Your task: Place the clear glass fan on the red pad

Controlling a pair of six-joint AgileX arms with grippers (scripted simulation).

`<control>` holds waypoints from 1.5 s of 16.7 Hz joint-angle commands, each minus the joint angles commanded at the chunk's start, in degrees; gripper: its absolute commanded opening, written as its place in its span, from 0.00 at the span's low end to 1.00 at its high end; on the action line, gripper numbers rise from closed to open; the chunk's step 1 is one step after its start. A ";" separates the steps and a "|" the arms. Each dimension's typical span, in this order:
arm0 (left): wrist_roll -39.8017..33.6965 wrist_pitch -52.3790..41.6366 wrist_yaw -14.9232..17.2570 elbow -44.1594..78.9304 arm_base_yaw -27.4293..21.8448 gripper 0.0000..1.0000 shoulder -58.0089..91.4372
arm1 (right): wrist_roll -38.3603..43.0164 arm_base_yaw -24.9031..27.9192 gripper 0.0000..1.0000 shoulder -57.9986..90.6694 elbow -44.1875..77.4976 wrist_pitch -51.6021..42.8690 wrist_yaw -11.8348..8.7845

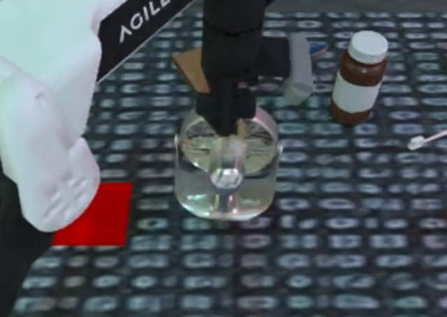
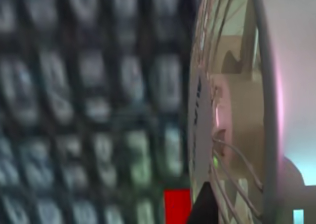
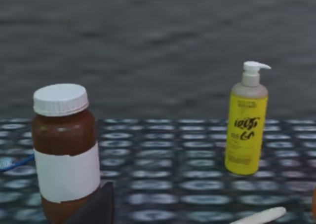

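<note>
Left hand [image 1: 227, 125]: black, at upper centre of the top view, reaching down onto the upper rim of the large transparent rounded-square glass fan [image 1: 227, 169]. It appears to pinch that rim, though the fingertips are partly hidden behind the glass. The fan sits at frame centre, and I cannot tell whether it is lifted or resting on the patterned counter [image 1: 335, 261]. The flat bright red square pad [image 1: 98, 216] lies at lower left, well apart from the fan and bare.

Judgement: grasp seems made; the carry toward lower left and the set-down remain. Right hand is not visible; its wrist camera faces a brown bottle with white cap [image 3: 64, 150] and a yellow pump bottle [image 3: 246, 125].
</note>
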 joint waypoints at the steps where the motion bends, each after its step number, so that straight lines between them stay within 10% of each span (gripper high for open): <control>1: -3.62 -0.57 -0.51 -1.22 0.38 0.00 -0.53 | 0.00 0.00 1.00 0.00 0.00 0.00 0.00; 6: -30.57 -2.07 -3.17 -9.29 3.55 0.00 -5.61 | 0.00 0.00 1.00 0.00 0.00 0.00 0.00; 18: -123.56 8.73 -3.13 -36.43 14.79 0.00 -27.65 | 0.00 0.00 1.00 0.00 0.00 0.00 0.00; 25: -156.79 17.71 0.31 -51.57 20.46 0.00 -37.07 | 0.00 0.00 1.00 0.00 0.00 0.00 0.00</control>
